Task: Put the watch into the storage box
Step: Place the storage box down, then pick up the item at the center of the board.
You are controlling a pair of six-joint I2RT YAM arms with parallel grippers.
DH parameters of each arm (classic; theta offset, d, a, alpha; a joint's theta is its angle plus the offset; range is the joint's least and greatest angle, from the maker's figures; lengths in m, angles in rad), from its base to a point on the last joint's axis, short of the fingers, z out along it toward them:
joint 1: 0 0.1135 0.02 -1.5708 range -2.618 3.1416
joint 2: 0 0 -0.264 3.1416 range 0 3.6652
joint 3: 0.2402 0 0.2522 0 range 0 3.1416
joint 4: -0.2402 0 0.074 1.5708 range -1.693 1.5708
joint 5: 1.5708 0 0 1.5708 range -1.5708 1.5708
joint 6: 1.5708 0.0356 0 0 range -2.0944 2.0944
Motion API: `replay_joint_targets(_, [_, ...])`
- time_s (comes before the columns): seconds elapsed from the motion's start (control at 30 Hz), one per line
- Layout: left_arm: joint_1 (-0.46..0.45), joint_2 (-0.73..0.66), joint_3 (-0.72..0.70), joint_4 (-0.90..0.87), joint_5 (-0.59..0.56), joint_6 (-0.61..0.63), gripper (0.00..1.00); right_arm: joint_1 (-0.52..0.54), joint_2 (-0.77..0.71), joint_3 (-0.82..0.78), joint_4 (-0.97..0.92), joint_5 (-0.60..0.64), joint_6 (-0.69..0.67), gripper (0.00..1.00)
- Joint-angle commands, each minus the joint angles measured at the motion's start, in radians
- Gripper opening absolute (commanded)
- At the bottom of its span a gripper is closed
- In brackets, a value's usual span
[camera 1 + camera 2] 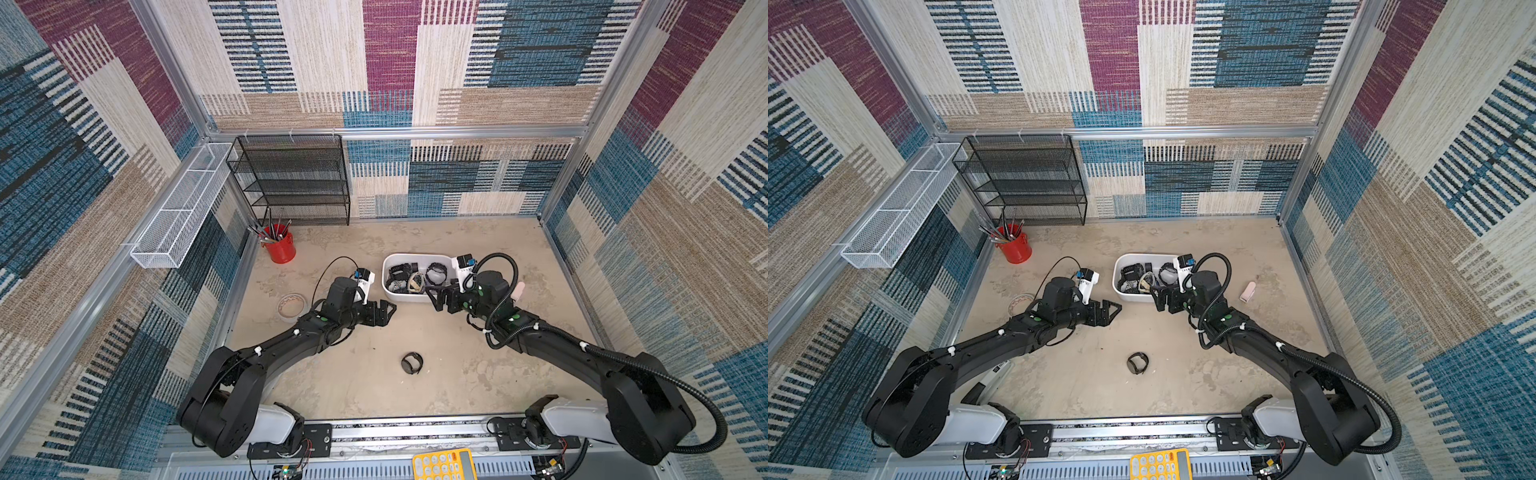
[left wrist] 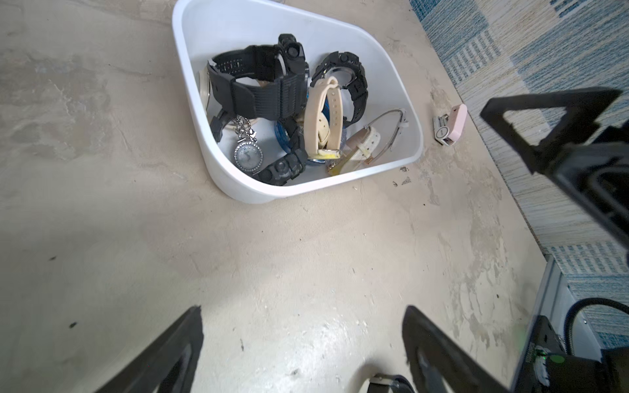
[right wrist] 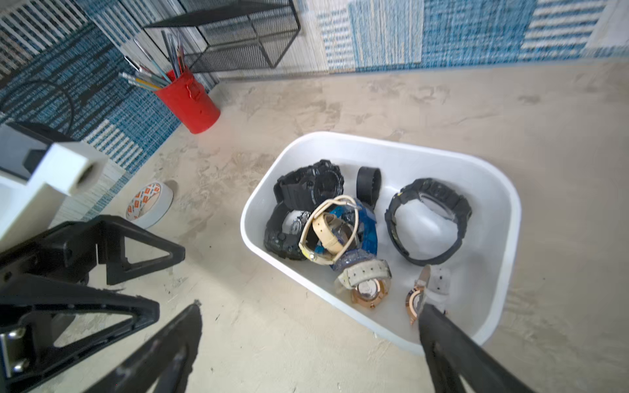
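Black right gripper (image 3: 310,304) wide apart, empty

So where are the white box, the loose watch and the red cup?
White box (image 3: 391,153): in the right wrist view, bare inner wall.
Loose watch (image 1: 405,365): in a top view, its black band.
Red cup (image 1: 280,249): in a top view, its side.

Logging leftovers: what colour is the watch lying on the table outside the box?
The watch is black, best seen in a top view.
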Motion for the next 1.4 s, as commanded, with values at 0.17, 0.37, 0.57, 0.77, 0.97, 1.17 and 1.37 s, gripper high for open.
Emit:
replay_joint_targets(0.17, [-0.134,-0.034,0.039,-0.244,-0.117,0.071,0.87,0.0,-0.017,-0.012,0.08,0.056,0.005,1.0])
replay_joint_targets(0.37, [-0.256,-0.006,0.094,-0.364,-0.195,0.104,0.78,0.0,-0.049,-0.021,0.063,0.079,0.005,1.0])
replay_joint_targets(0.57, [-0.327,0.036,0.112,-0.429,-0.265,0.13,0.7,-0.001,-0.12,-0.049,0.027,0.13,0.012,1.0])
replay_joint_targets(0.77, [-0.372,0.094,0.168,-0.45,-0.266,0.15,0.65,-0.001,-0.167,-0.062,-0.013,0.16,0.013,1.0])
replay_joint_targets(0.97, [-0.4,0.164,0.211,-0.474,-0.277,0.168,0.58,-0.001,-0.19,-0.073,-0.02,0.173,0.017,1.0])
replay_joint_targets(1.17, [-0.413,0.213,0.243,-0.485,-0.27,0.176,0.52,-0.001,-0.186,-0.072,-0.019,0.173,0.015,1.0])
replay_joint_targets(1.37, [-0.42,0.264,0.265,-0.489,-0.263,0.176,0.42,-0.001,-0.187,-0.073,-0.019,0.181,0.008,1.0])
